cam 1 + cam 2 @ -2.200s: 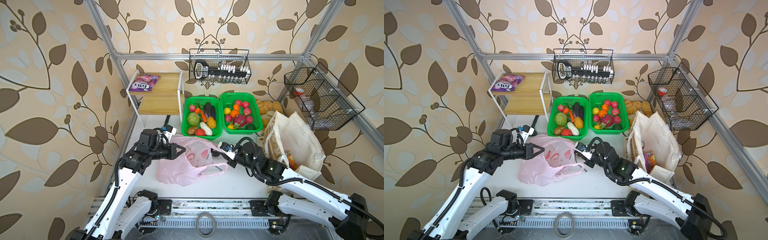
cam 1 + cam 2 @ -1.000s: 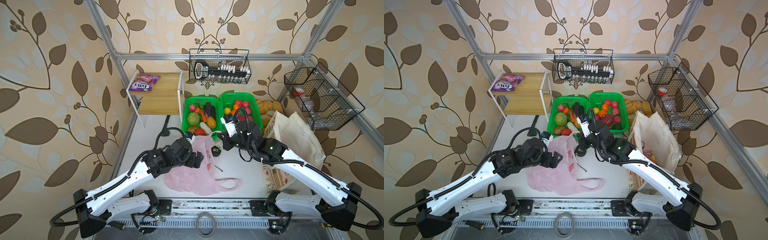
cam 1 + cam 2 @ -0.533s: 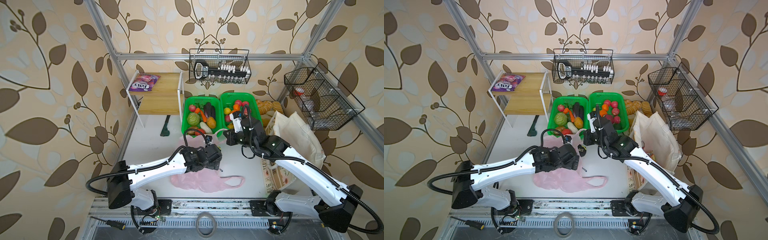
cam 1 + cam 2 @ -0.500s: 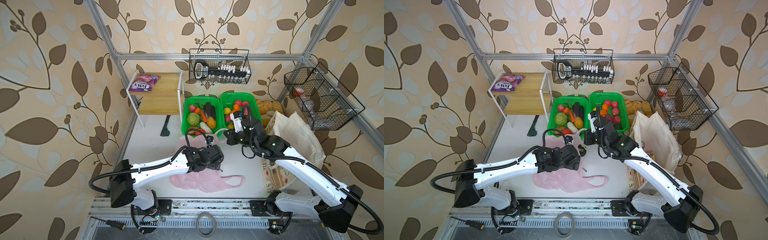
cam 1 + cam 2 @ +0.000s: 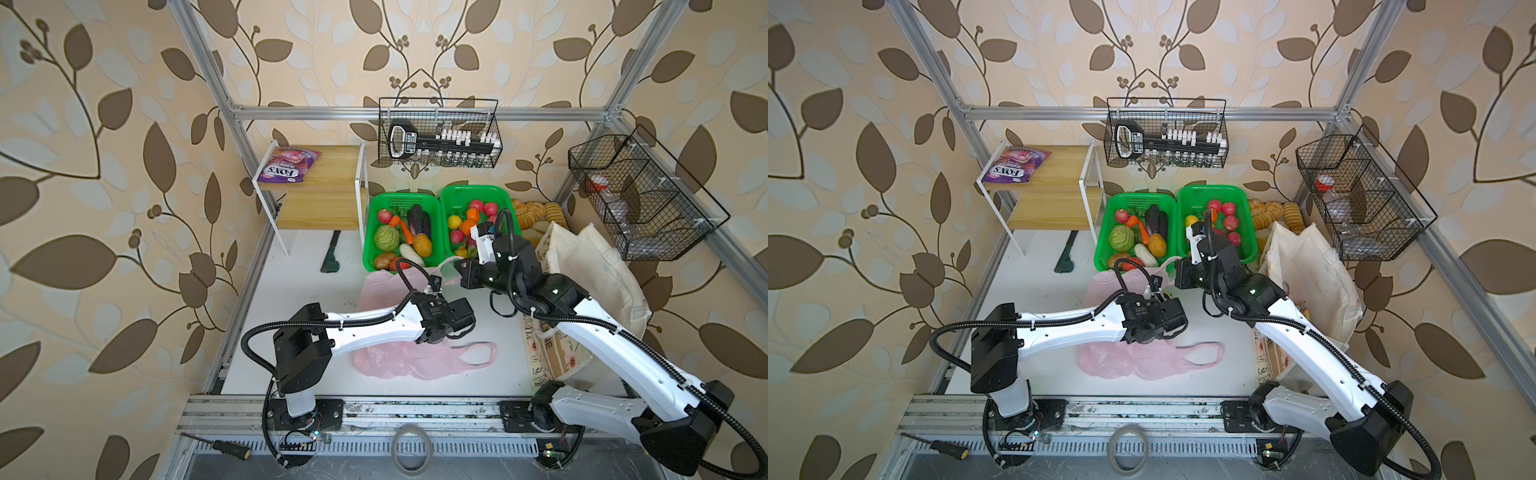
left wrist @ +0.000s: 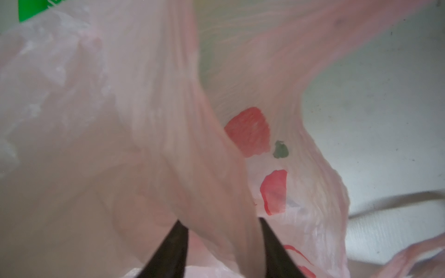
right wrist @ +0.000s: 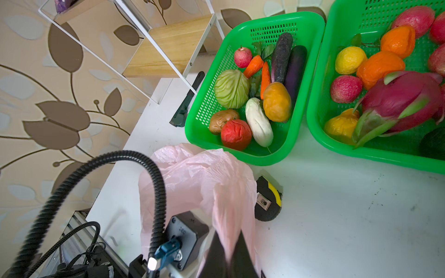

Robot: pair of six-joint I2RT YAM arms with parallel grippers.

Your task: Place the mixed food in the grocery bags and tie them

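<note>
The thin pink plastic bag (image 5: 399, 365) lies crumpled mid-table in both top views (image 5: 1129, 365), one loop handle (image 5: 478, 353) flat on the table. My left gripper (image 6: 220, 223) points down into it, its black fingers (image 6: 173, 248) closing on a thick fold of film. My right gripper (image 7: 228, 243) is shut on a stretched strip of the same bag, near the green baskets (image 5: 451, 266). The cream canvas tote (image 5: 590, 282) stands at the right. The purple packet (image 5: 286, 166) lies on the shelf. Dragon fruit (image 7: 399, 101), a lemon (image 7: 350, 60) and an orange (image 7: 378, 67) sit in a basket.
Two green mesh baskets (image 7: 277, 158) of produce stand at the back. A black-and-yellow tape measure (image 7: 267, 204) lies beside the bag. A dark tool (image 5: 330, 257) lies under the wooden shelf (image 5: 328, 195). Bread loaves (image 5: 536, 210) and wire baskets (image 5: 636, 195) are at the back right.
My left arm swung right across the bag, and its shut jaws opened and are now closing on a fold. The bag flattened toward the front. My right gripper closed on the bag near the baskets.
</note>
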